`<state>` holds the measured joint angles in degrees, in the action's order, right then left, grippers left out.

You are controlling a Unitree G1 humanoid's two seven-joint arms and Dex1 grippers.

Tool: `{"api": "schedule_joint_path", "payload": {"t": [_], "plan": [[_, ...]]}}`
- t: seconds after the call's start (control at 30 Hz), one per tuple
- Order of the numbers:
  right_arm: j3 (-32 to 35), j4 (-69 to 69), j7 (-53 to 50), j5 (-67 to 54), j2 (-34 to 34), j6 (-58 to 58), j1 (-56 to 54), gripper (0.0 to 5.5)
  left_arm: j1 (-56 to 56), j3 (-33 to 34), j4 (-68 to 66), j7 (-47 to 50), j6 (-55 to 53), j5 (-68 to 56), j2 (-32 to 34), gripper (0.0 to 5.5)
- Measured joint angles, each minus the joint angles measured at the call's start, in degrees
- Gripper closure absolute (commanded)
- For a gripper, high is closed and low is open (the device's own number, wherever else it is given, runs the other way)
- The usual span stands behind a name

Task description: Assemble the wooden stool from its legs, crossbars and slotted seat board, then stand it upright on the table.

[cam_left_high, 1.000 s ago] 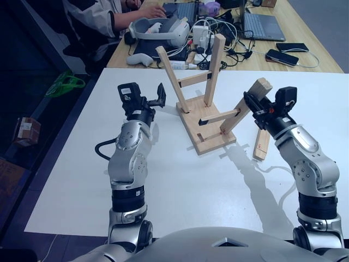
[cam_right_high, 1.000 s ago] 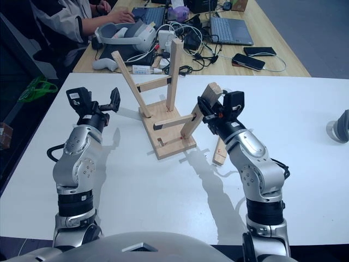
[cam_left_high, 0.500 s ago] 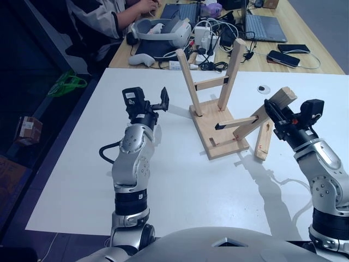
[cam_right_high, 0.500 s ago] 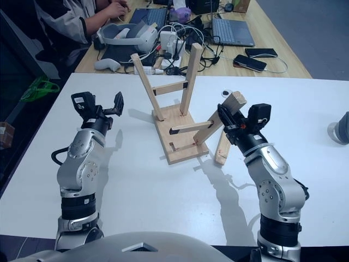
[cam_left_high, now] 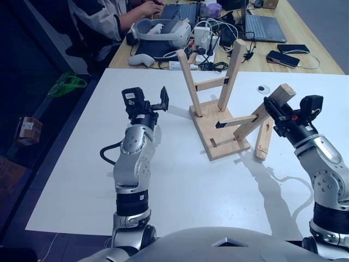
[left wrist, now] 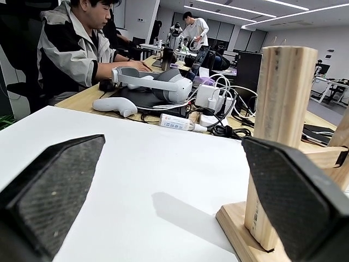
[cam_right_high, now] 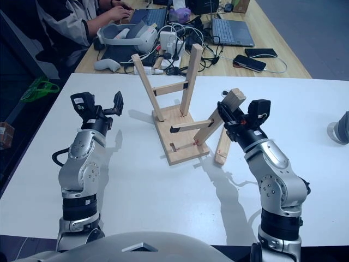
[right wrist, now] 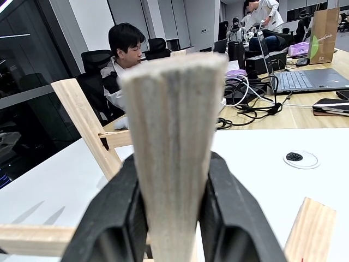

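Note:
The slotted seat board (cam_left_high: 203, 118) lies flat on the white table (cam_left_high: 180, 185). Two wooden legs (cam_left_high: 188, 82) (cam_left_high: 232, 73) stand upright on it, joined by a crossbar (cam_left_high: 210, 83). My right gripper (cam_left_high: 277, 111) is shut on a third leg (cam_left_high: 252, 120), which leans away from the board's right edge; one short crossbar runs from it over the board. A loose leg (cam_left_high: 263, 140) lies on the table just right of the board. My left gripper (cam_left_high: 147, 101) is open, held above the table left of the stool, its fingers (left wrist: 54, 185) wide apart with nothing between them.
Behind the table's far edge a wooden desk (cam_left_high: 305, 33) holds a headset (cam_left_high: 158, 28), laptops, cables and a phone (cam_left_high: 282, 57); a person works there. A small black disc (cam_left_high: 264, 88) lies on the table near the held leg. Bare table surface extends in front of the stool.
My right gripper has pulled the held leg to the right, and the seat board with its upright legs has slid right with it. The left arm has barely moved.

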<state>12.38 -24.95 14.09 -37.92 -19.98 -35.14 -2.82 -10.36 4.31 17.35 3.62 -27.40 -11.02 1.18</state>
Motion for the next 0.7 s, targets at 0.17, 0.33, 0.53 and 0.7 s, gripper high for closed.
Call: {"api": "schedule_joint_path", "payload": {"t": [0.17, 0.33, 0.53, 0.7], "plan": [[0.01, 0.10, -1.20, 0.07, 0.98, -0.32, -1.14, 4.14, 0.00, -0.03, -0.07, -0.14, 0.04, 0.31, -0.01, 0.86], [0.05, 0.20, -2.00, 0.05, 1.36, -0.58, -1.52, 3.37, 0.00, -0.23, -0.07, -0.36, 0.04, 0.34, -0.04, 0.86], [0.02, 0.19, -2.31, 0.03, 1.49, -0.59, -1.86, 2.48, 0.00, -0.34, -0.07, -0.41, 0.04, 0.35, -0.06, 0.86], [0.10, -1.11, -2.73, -0.78, 1.48, -1.55, -4.26, 1.66, 0.01, -0.37, -0.06, -0.42, 0.05, 0.35, -0.06, 0.86]]}}
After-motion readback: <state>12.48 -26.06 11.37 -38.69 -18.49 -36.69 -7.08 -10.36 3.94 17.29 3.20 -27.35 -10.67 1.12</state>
